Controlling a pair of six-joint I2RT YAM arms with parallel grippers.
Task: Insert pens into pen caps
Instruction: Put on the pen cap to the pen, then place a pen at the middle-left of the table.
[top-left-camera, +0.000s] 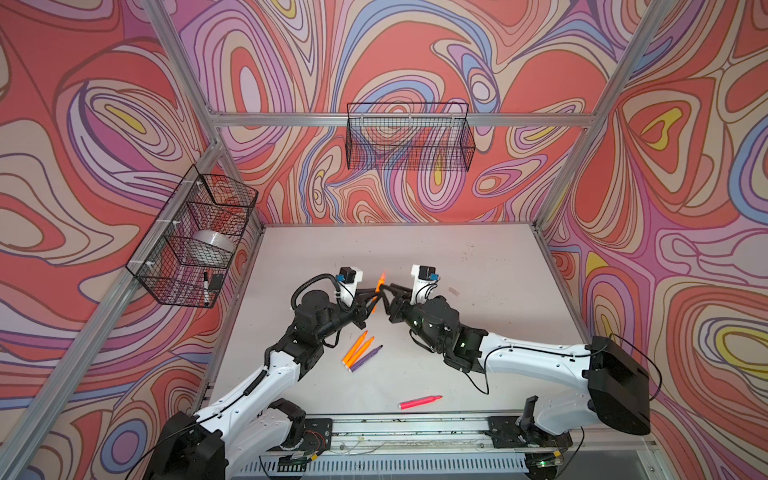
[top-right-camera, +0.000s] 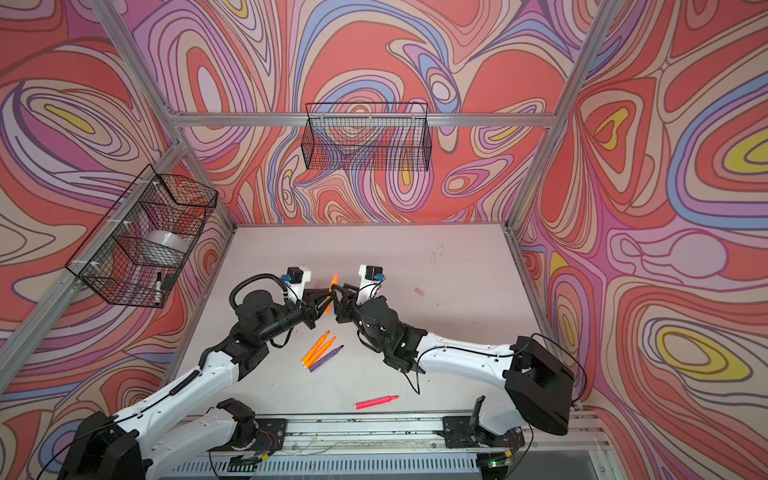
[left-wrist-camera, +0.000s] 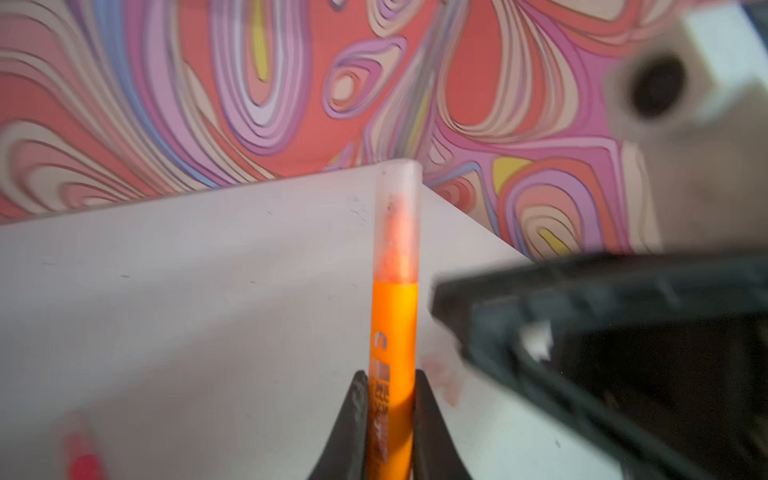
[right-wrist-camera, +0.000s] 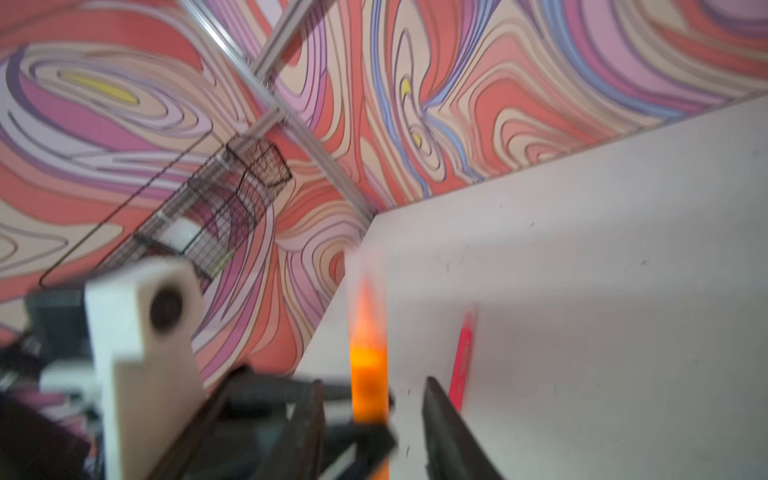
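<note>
Capped orange pen (top-left-camera: 379, 284) held upright over the middle of the table (top-left-camera: 481, 321).
Top views: left gripper (top-left-camera: 374, 296) and right gripper (top-right-camera: 337, 291) flank it, table edges well away, spare pens (top-right-camera: 318, 351) lying nearer the front. Left wrist: jaws clamped on the barrel, cap (left-wrist-camera: 398, 216) seated over the tip. Right wrist: jaws apart, straddling the pen, bare table beyond.

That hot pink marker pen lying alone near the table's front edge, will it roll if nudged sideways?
Probably: the hot pink marker pen looks round and slim, lying flat on the smooth white table, so it would likely roll. Its straight plastic body looks stiff, so it should lift without bending.
</note>
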